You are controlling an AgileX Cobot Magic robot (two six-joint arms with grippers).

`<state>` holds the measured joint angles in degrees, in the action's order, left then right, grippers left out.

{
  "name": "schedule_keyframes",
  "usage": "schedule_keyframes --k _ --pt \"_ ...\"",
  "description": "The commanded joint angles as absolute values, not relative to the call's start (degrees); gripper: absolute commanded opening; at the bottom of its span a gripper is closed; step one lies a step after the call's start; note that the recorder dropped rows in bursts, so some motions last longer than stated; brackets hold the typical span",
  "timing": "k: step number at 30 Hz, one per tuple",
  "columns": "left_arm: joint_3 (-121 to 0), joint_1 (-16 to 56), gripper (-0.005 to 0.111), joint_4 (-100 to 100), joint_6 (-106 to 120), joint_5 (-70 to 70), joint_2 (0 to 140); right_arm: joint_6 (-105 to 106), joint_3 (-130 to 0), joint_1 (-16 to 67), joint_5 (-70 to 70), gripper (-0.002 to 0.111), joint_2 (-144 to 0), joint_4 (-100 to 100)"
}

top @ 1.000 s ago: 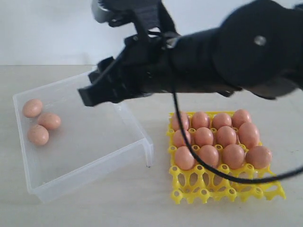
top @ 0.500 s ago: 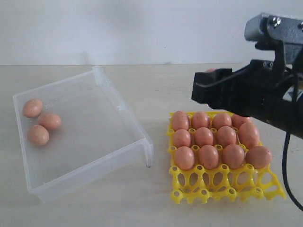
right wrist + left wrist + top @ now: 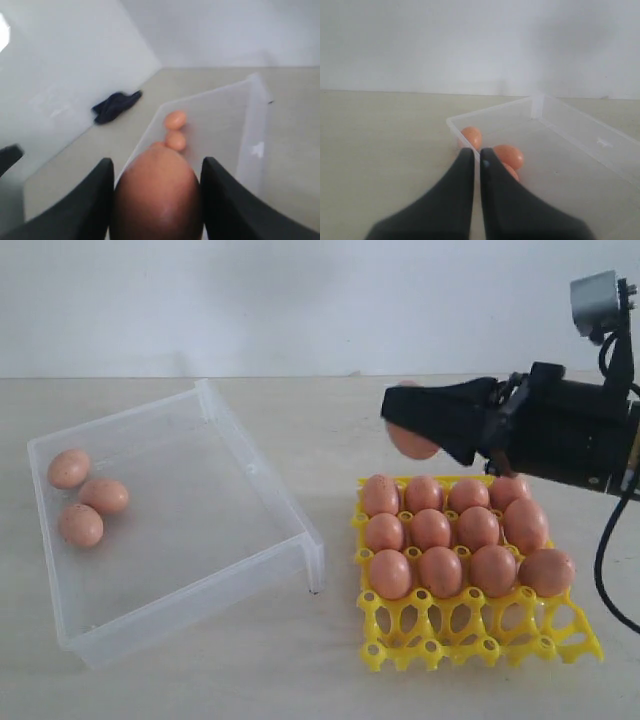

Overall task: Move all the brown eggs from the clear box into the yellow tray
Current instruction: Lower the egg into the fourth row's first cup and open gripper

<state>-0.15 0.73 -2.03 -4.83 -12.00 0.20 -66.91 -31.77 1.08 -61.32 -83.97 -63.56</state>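
Note:
Three brown eggs (image 3: 85, 496) lie at the left end of the clear box (image 3: 265, 490). The yellow tray (image 3: 470, 630) to its right holds several eggs in its back three rows; its front row of cells stands bare. My right gripper (image 3: 400, 422) hangs above the tray's back left corner, shut on one brown egg (image 3: 414, 446). The right wrist view shows that egg (image 3: 157, 192) filling the gap between the two black fingers (image 3: 95, 200). My left gripper (image 3: 476, 152) is shut on nothing, well above the table, off the box's outer end near the eggs (image 3: 509, 155). It is out of the exterior view.
The black cable (image 3: 605, 570) of the right arm loops down past the tray's right side. A white wall runs behind the table. My black left gripper shows far off in the right wrist view. Bare tabletop lies in front of box and tray.
The right arm has swung from above the clear box to the right with the egg in its jaws. It now hangs lower, over the tray's back left corner. Box and tray eggs are unmoved.

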Motion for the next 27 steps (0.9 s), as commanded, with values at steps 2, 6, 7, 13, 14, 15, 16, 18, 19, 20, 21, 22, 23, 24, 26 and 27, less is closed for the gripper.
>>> schedule_keyframes --k 2,6,7,13,14,15,16,18,19,20,21,22,23,24,26,27 --pt "0.0 0.6 0.004 -2.1 -4.9 -11.9 0.0 -69.8 -32.1 0.5 -64.9 0.0 -84.1 -80.4" --pt "0.0 0.6 0.004 -2.1 -4.9 -11.9 0.0 -67.2 -32.1 0.5 -58.7 0.0 -84.1 -88.1" --pt "0.0 0.6 0.004 -2.1 -4.9 -11.9 0.0 -67.1 -32.1 0.5 -56.4 0.0 -84.8 -87.9" --pt "0.0 0.6 0.004 -2.1 -4.9 -11.9 0.0 -66.0 -32.1 0.5 -56.3 0.0 -91.6 -87.3" --pt "0.0 0.6 0.004 -2.1 -4.9 -11.9 0.0 -66.0 -32.1 0.5 -56.8 0.0 -92.7 -87.3" --pt "0.0 0.6 0.004 -2.1 -4.9 -11.9 0.0 -65.8 -32.1 0.5 -57.5 0.0 -94.2 -87.3" --pt "0.0 0.6 0.004 -2.1 -4.9 -11.9 0.0 -65.2 -32.1 0.6 -58.0 0.0 -95.3 -87.3" --pt "0.0 0.6 0.004 -2.1 -4.9 -11.9 0.0 -63.2 -32.1 0.6 -58.9 0.0 -97.3 -86.4" --pt "0.0 0.6 0.004 -2.1 -4.9 -11.9 0.0 -61.7 -32.1 0.6 -59.5 0.0 -98.4 -85.7" --pt "0.0 0.6 0.004 -2.1 -4.9 -11.9 0.0 -60.5 -32.1 0.6 -60.5 0.0 -99.2 -85.0" --pt "0.0 0.6 0.004 -2.1 -4.9 -11.9 0.0 -59.0 -32.1 0.6 -61.8 0.0 -100.1 -84.3" --pt "0.0 0.6 0.004 -2.1 -4.9 -11.9 0.0 -57.5 -32.1 0.6 -63.3 0.0 -101.0 -84.0" --pt "0.0 0.6 0.004 -2.1 -4.9 -11.9 0.0 -55.7 -32.1 0.6 -64.8 0.0 -101.8 -83.4" --pt "0.0 0.6 0.004 -2.1 -4.9 -11.9 0.0 -53.8 -32.1 0.6 -65.7 0.0 -102.3 -83.0" --pt "0.0 0.6 0.004 -2.1 -4.9 -11.9 0.0 -50.8 -32.1 0.6 -66.1 0.0 -103.2 -82.6" --pt "0.0 0.6 0.004 -2.1 -4.9 -11.9 0.0 -49.9 -32.1 0.6 -65.7 0.0 -103.5 -82.6"
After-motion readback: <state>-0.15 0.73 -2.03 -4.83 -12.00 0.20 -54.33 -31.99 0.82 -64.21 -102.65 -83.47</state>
